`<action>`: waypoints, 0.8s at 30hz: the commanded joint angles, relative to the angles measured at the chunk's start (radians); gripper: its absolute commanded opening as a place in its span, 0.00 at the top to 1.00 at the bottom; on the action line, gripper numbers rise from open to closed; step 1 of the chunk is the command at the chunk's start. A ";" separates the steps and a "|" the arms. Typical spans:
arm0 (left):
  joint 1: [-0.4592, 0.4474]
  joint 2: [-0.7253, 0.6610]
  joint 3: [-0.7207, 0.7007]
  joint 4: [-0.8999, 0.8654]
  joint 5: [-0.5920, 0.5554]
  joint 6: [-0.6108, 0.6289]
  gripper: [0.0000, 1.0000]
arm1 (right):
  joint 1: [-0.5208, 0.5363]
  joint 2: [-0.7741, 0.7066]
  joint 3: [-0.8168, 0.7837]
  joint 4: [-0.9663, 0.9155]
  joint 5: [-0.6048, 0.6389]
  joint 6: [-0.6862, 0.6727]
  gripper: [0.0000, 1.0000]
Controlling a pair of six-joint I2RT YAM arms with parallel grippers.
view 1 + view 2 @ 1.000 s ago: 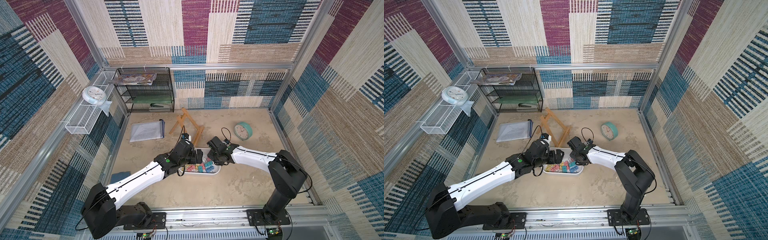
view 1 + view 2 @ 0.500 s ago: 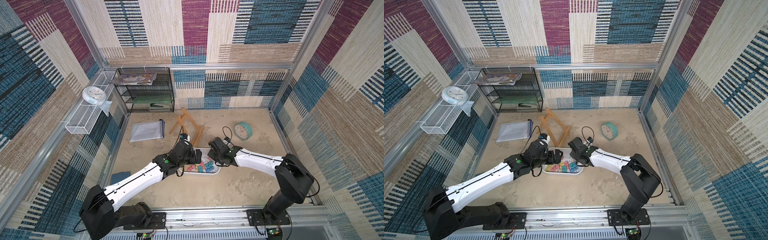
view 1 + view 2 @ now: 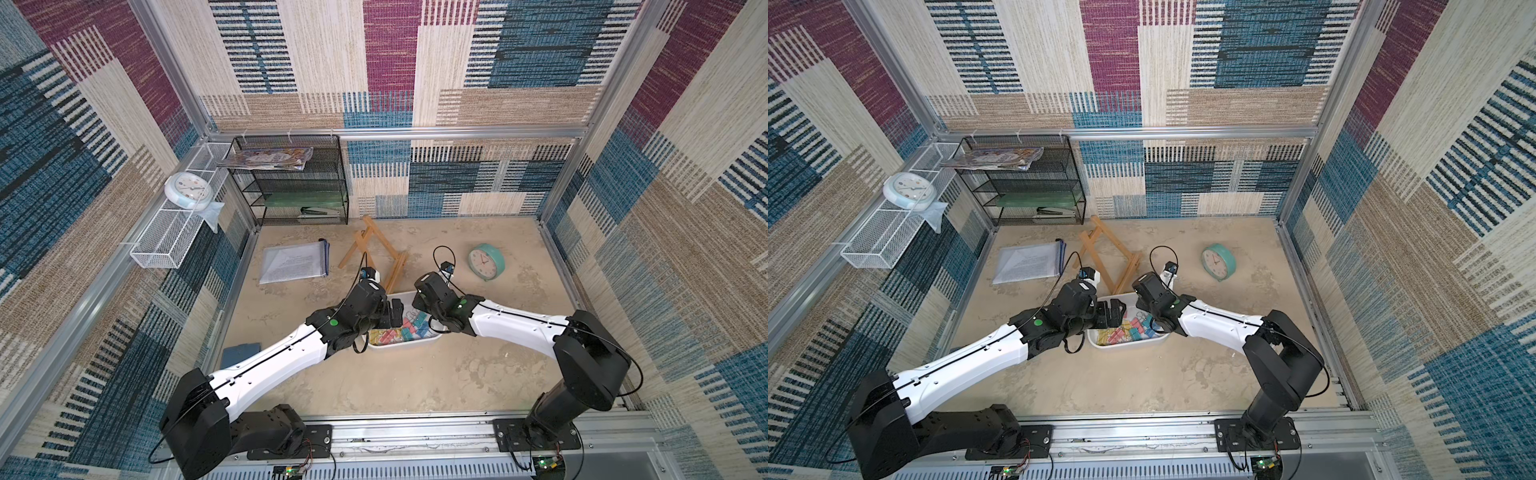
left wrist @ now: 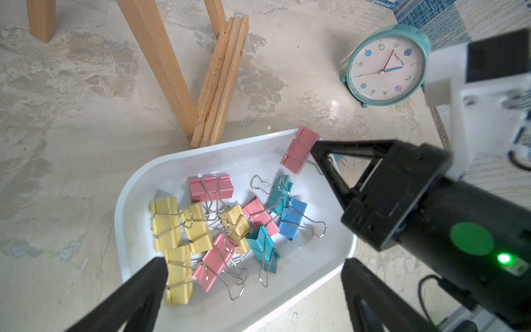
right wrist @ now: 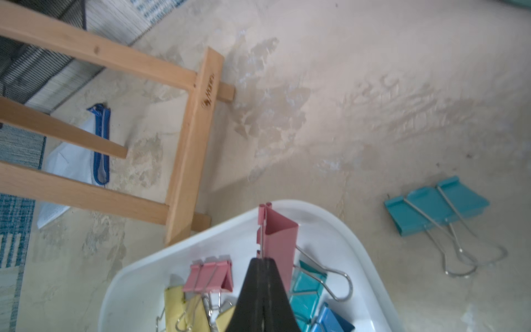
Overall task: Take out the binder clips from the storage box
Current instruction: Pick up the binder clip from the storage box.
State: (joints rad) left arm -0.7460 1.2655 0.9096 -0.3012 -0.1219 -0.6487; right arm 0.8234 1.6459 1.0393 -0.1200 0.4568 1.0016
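Already partway through emptying the storage box (image 4: pixel 119 218). Pinching the wire handle of one pink clip (image 5: pixel 280 238) with the right gripper (image 5: pixel 262 261), clenched fully shut, and holding it raised at the box's far corner, close to the wooden frame (image 4: pixel 221 86). Gripping by the handle rather than the body, probably for a surer bite on thin wire than on the slick folded shell. Hard to tell from the wrist views whether fully clear of the rim or just brushing it.

Holding the left gripper (image 4: pixel 253 261) spread wide and empty, poised above the near end of the box, over the heap of binder clips (image 4: pixel 218 230). Likely waiting its turn, or placed to steady the box against any drag from tangled handles. Ten or so pink, yellow, teal and blue ones inside, interlocked by their loops, so worth expecting snags on the lift.

Outside, one teal clip (image 5: pixel 434 205) lying flat on the surface (image 5: pixel 373 100), near the box, handles splayed: evidently the drop zone. Next, judging by that: carry the pink clip sideways past the rim, set it down near the teal one, and release.
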 commanded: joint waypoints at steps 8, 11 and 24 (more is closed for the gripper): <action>0.000 -0.014 -0.017 0.019 -0.010 -0.024 0.01 | 0.027 0.007 0.064 -0.129 0.072 -0.109 1.00; 0.000 -0.015 -0.015 0.020 -0.013 -0.023 0.01 | 0.029 -0.020 0.048 -0.118 0.071 -0.100 1.00; 0.001 -0.008 -0.012 0.073 0.039 -0.017 0.01 | 0.031 -0.160 -0.061 -0.003 0.101 -0.093 1.00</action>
State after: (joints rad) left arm -0.7460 1.2518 0.8902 -0.2604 -0.0978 -0.6712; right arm 0.8532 1.5047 0.9924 -0.1680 0.5274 0.9085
